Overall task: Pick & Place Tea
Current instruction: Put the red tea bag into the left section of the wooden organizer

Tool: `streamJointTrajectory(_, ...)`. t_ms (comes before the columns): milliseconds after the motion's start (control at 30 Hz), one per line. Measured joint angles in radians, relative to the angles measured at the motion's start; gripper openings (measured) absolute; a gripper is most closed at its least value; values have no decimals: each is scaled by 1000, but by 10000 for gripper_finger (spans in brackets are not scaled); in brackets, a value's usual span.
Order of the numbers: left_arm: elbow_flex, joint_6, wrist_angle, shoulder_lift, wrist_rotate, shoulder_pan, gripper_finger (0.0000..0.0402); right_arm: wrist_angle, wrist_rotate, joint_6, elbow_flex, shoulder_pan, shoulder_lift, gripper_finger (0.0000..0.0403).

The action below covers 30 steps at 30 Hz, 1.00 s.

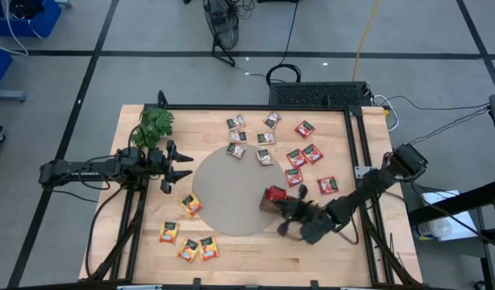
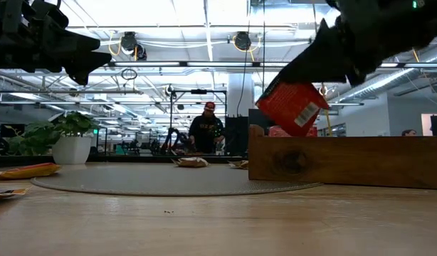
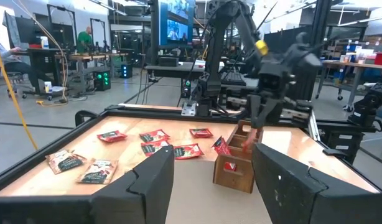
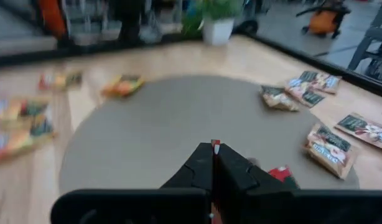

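Tea sachets lie flat on the wooden table: red ones (image 1: 305,155) at the far right, grey-white ones (image 1: 249,138) at the far middle, orange-yellow ones (image 1: 188,244) at the near left. A brown wooden tray (image 2: 346,162) stands on the right part of the round grey mat (image 1: 223,189). My right gripper (image 4: 214,152) is shut on a red sachet (image 2: 293,105) over the tray's end. My left gripper (image 3: 213,180) waits open and level at the table's left side, holding nothing. My right gripper pinches the red sachet's upper edge (image 4: 214,145) between its two fingertips. It comes from the table's right side, slanting a little downward. The sachet hangs tilted below the fingers, its lower corner (image 2: 298,132) close over the tray; I cannot tell whether it touches.
A green sprig in a white pot (image 1: 155,125) stands at the far left corner. A black frame (image 1: 354,153) runs along the table's right side. Another red sachet (image 3: 231,165) shows at the tray's end. A person (image 2: 206,131) stands in the room beyond the table.
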<state>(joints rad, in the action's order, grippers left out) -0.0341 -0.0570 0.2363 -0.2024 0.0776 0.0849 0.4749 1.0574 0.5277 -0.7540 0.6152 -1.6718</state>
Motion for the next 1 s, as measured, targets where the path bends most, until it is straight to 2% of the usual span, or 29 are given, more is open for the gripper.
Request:
streamJointTrajectory(100,0,0,0,0,0,0,214,285,17,-55,117,4,0,0)
streamJointTrajectory(267,0,0,0,0,0,0,214,540,16,-87,232,2,-12,0)
streamJointTrajectory(567,0,0,0,0,0,0,214,515,12,-103,238,-31,-12,0)
streamJointTrajectory(700,0,0,0,0,0,0,214,545,-58,-98,238,-60,-35,0)
streamJointTrajectory(800,0,0,0,0,0,0,214,620,-93,-105,237,-84,-89,0)
streamJointTrajectory(1000,0,0,0,0,0,0,214,840,-91,-207,237,-98,-215,0)
